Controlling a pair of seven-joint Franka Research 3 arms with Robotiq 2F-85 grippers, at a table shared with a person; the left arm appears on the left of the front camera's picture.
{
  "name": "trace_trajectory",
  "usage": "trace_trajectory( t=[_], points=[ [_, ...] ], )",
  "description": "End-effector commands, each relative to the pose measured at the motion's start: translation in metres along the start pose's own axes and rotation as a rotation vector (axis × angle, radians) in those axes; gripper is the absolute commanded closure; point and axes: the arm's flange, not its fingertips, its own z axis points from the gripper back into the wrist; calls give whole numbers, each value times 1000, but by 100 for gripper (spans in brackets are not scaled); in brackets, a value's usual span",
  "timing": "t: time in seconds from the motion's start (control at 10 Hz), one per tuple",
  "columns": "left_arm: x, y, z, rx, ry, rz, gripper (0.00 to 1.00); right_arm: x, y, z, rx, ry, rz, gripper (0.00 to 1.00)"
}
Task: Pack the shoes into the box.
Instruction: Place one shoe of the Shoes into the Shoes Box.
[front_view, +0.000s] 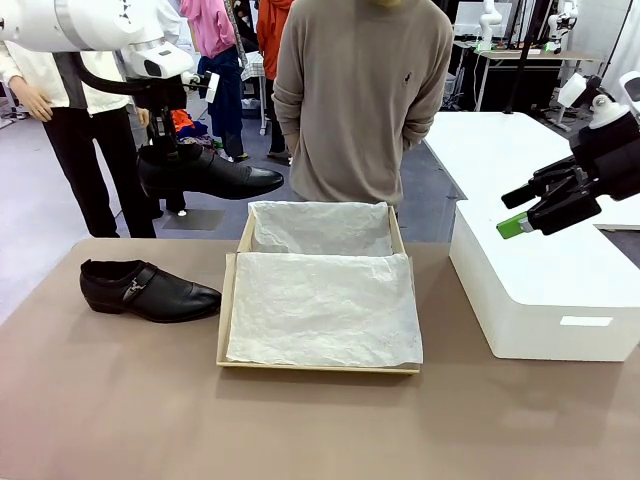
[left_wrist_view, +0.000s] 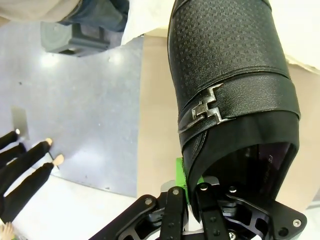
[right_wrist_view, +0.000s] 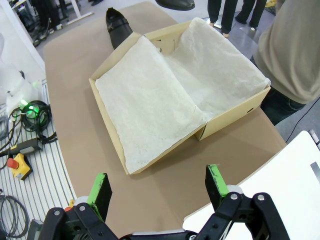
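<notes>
My left gripper (front_view: 160, 135) is shut on the heel rim of one glossy black shoe (front_view: 210, 172), holding it in the air left of and behind the box. The left wrist view shows this shoe (left_wrist_view: 230, 75) close up, buckle strap facing me, with the gripper (left_wrist_view: 192, 187) clamped on its collar. The other shoe (front_view: 148, 290) lies on the table, left of the box. The tan box (front_view: 228, 310) lies open at mid-table, lined with white tissue. My right gripper (front_view: 515, 210) hovers open and empty at the right; in its wrist view the gripper (right_wrist_view: 157, 192) looks down at the box (right_wrist_view: 235, 112).
A big white box (front_view: 540, 290) stands on the table's right side, under my right gripper. A person (front_view: 360, 100) stands just behind the box at the far edge, hands behind the back. Bare brown tabletop (front_view: 300, 430) stretches in front of the box.
</notes>
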Motion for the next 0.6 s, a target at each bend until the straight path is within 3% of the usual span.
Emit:
trace_trajectory(
  t=[0.0, 0.2, 0.5],
  points=[
    [-2, 1, 3, 12, 0, -5, 100, 1, -3, -1, 15, -31, 25, 0],
    [0, 0, 0, 0, 1, 0, 100, 1, -3, -1, 15, -31, 25, 0],
    [50, -17, -3, 8, 3, 60, 100, 1, -3, -1, 15, -31, 25, 0]
  ],
)
